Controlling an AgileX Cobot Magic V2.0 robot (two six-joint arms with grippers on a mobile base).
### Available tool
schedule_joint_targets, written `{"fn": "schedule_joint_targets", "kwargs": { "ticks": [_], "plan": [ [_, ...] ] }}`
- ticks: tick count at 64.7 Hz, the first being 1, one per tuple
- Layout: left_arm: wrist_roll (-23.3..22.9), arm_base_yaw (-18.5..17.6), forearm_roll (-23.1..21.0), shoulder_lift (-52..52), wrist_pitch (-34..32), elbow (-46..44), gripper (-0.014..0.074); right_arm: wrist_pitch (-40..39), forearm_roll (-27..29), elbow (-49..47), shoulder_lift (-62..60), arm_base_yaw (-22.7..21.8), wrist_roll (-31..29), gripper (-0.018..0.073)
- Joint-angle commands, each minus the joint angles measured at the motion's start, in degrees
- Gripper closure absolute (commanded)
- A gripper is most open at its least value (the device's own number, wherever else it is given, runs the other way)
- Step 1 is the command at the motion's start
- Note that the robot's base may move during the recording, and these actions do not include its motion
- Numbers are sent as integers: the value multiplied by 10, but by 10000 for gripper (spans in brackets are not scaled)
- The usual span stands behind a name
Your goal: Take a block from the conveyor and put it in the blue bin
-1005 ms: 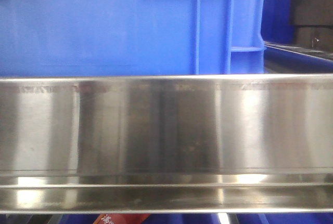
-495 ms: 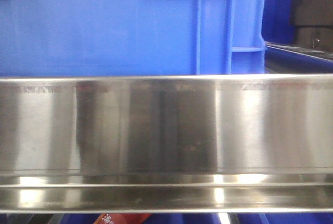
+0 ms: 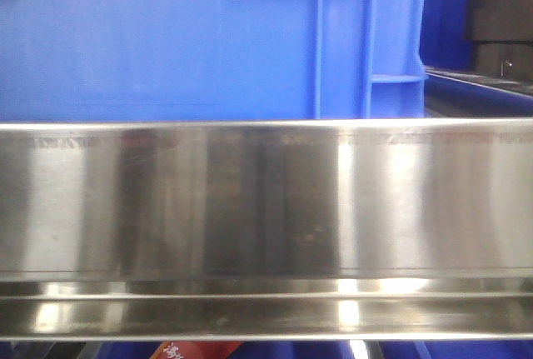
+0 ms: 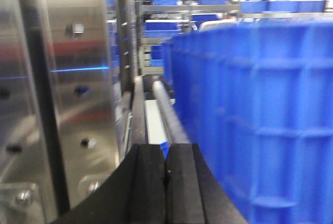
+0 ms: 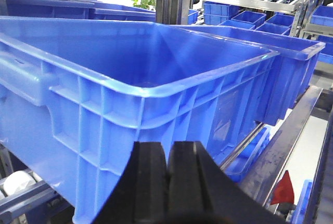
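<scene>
The blue bin (image 3: 166,42) fills the top of the front view, showing its smooth wall and corner ribs. In the right wrist view the bin (image 5: 156,86) stands just ahead, and its inside looks empty. My right gripper (image 5: 169,148) is shut on nothing, in front of the bin's near wall and below its rim. In the left wrist view the ribbed bin wall (image 4: 260,120) is close on the right. My left gripper (image 4: 166,151) is shut on nothing beside it. No block and no conveyor belt are in view.
A wide stainless steel band (image 3: 266,209) crosses the front view below the bin. A steel panel with bolts (image 4: 73,89) stands left of my left gripper. A second blue bin (image 5: 291,73), a dark rail (image 5: 291,135) and a red scrap (image 5: 285,187) lie right of the bin. Shelves of blue bins stand behind.
Only the reflections on the steel band shift slightly in the front view. The bin stays where it was.
</scene>
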Motion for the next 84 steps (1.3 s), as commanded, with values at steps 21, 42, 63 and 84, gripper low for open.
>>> {"fn": "schedule_joint_targets", "kwargs": {
  "ticks": [21,42,63,84],
  "plan": [
    [-5,3,2,-3,-130,85,707,-14,-2,0,-4,1,-1,721],
    [-5,3,2,-3,-128,85,707,-15,-2,0,-4,1,-1,721],
    [-5,3,2,-3,-128,85,707,-15,-2,0,-4,1,-1,721],
    [-5,3,2,-3,-128,85,707,-15,-7,0,-4,1,-1,721]
  ]
}}
